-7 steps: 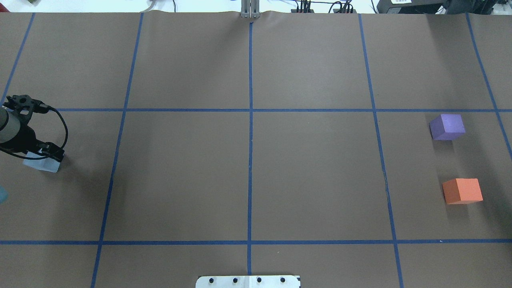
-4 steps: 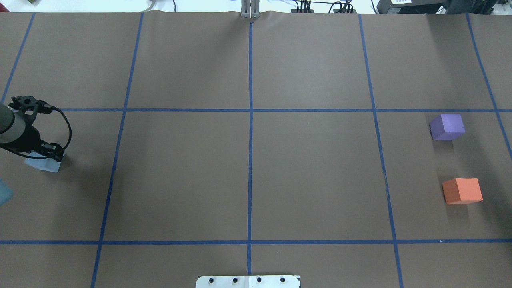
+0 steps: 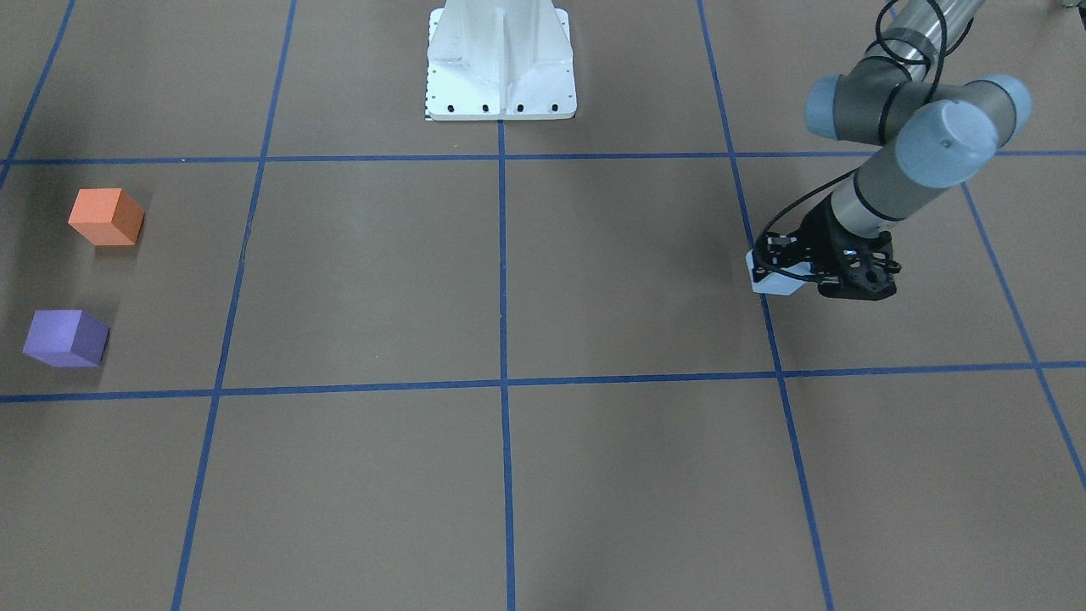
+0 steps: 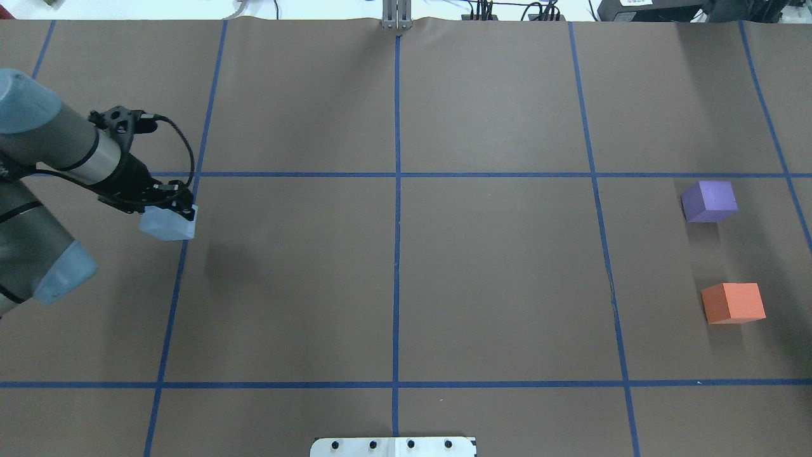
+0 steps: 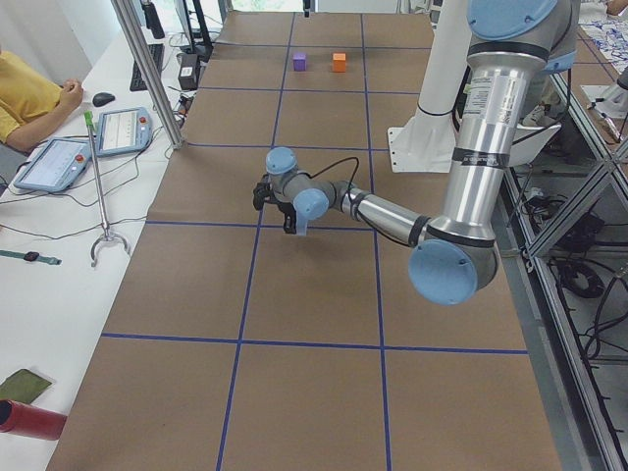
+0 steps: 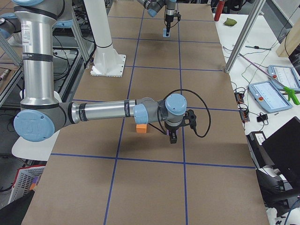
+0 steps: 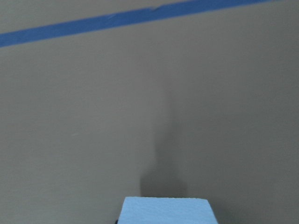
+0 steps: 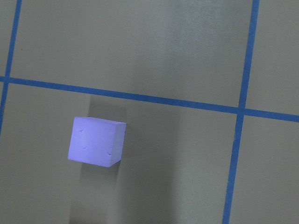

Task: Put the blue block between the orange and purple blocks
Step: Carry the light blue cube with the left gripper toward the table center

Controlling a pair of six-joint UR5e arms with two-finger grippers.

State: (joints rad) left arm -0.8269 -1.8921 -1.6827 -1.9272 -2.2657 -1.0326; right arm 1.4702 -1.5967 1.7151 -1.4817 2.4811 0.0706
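My left gripper (image 4: 166, 206) is shut on the pale blue block (image 4: 168, 223) and holds it above the table's left part; its shadow falls on the brown paper below. The block also shows in the front view (image 3: 776, 280) and at the bottom of the left wrist view (image 7: 166, 211). The purple block (image 4: 709, 200) and the orange block (image 4: 733, 303) stand apart at the far right, with a gap between them. The right wrist view looks down on the purple block (image 8: 97, 141). My right gripper (image 6: 172, 136) shows only in the exterior right view and at the top edge of the left view, over those blocks; I cannot tell whether it is open.
The robot's white base (image 3: 501, 64) stands at the table's near middle. Blue tape lines (image 4: 397, 254) divide the brown paper into squares. An operator (image 5: 29, 93) and tablets (image 5: 93, 142) are off the table's far edge.
My left gripper has lifted the blue block off the table near the left edge and carried it right and farther from the robot. The purple and orange blocks have not moved.
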